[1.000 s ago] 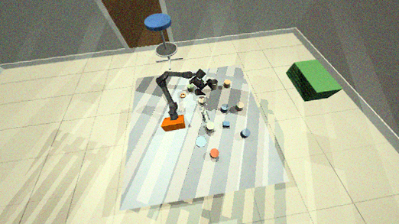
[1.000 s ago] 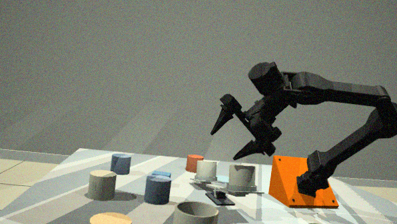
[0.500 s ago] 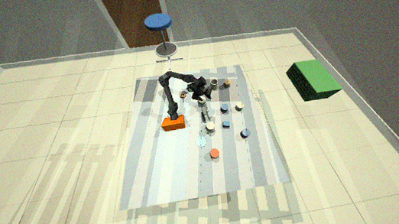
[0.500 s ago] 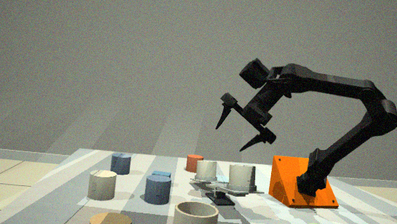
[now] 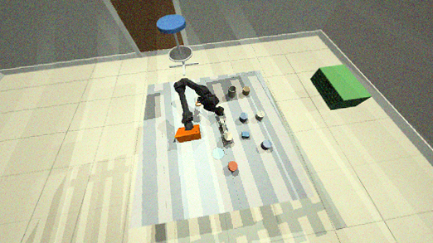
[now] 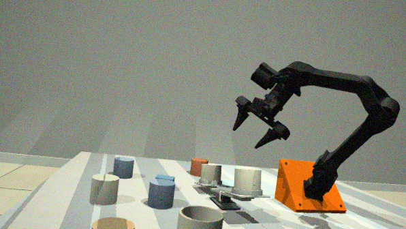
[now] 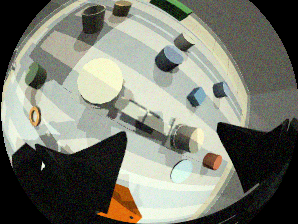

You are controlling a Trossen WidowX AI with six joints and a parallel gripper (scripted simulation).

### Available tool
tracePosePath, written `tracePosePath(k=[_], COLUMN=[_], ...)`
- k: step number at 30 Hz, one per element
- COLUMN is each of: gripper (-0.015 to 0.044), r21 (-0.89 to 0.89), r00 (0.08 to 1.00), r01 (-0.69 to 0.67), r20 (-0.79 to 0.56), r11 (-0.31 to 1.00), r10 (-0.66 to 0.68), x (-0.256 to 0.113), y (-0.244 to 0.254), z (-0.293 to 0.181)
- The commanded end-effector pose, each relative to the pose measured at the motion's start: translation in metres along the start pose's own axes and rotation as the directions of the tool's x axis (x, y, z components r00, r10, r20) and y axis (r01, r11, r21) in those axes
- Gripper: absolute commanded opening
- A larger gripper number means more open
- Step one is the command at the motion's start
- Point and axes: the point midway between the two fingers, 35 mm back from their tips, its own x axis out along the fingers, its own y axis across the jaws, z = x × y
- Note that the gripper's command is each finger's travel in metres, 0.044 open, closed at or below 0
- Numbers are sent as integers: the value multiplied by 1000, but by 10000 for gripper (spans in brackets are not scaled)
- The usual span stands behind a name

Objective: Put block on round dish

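Note:
Two cream cups stand upside down on the ends of the balance. The nearer cup is hidden behind the arm in the top view. The farther cup stands nearer the dish. Which end sits lower is hard to tell. No block shows under either cup. The round pale-blue dish is bare. My gripper is open and empty, high above the balance and touching neither cup.
A red cylinder stands beyond the dish. A blue block and blue cylinders stand beside the balance. A grey open cup, an orange ring and a green cylinder are near its other end.

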Motion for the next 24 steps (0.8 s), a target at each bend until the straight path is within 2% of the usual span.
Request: tracePosePath(k=[1, 9, 18, 24], gripper=[440, 440, 440, 440], r21=[127, 354, 572, 622], r00=[999, 990, 963, 951], r01=[-31, -84, -162, -188], r20=[36, 133, 269, 308], r11=[991, 931, 804, 761], r10=[27, 39, 3, -17], x=[-7, -24, -47, -54], y=[1, 3, 5, 5], z=[-15, -39, -60, -65])
